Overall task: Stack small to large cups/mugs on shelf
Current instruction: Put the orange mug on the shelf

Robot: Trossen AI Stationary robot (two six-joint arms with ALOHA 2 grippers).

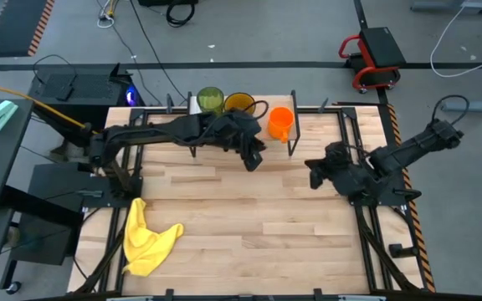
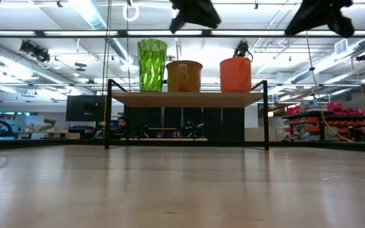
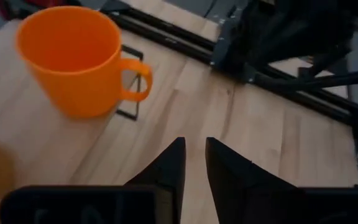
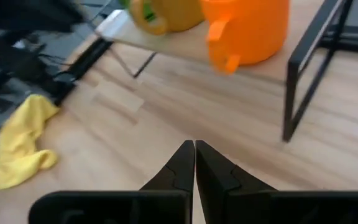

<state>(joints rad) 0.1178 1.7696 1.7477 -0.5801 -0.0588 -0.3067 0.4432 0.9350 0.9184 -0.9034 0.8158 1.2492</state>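
Three cups stand in a row on the shelf's top board (image 2: 185, 99) at the table's far edge. From left to right they are the green tumbler (image 2: 152, 64), the amber mug (image 2: 184, 76) and the orange mug (image 2: 236, 75). In the high view the same cups are the tumbler (image 1: 210, 99), the amber mug (image 1: 239, 104) and the orange mug (image 1: 280, 123). My left gripper (image 1: 253, 159) hangs in the air just near of the shelf, open by a narrow gap (image 3: 194, 163) and holding nothing. The orange mug (image 3: 73, 62) lies ahead of it. My right gripper (image 1: 316, 174) hovers to the shelf's right, shut (image 4: 194, 163) and empty.
A crumpled yellow cloth (image 1: 147, 238) lies near the table's left near corner. The shelf's black legs (image 4: 300, 81) stand on the wooden tabletop. Black frame rails (image 1: 371, 217) run along the table's sides. Bare boards stretch across the middle and near part.
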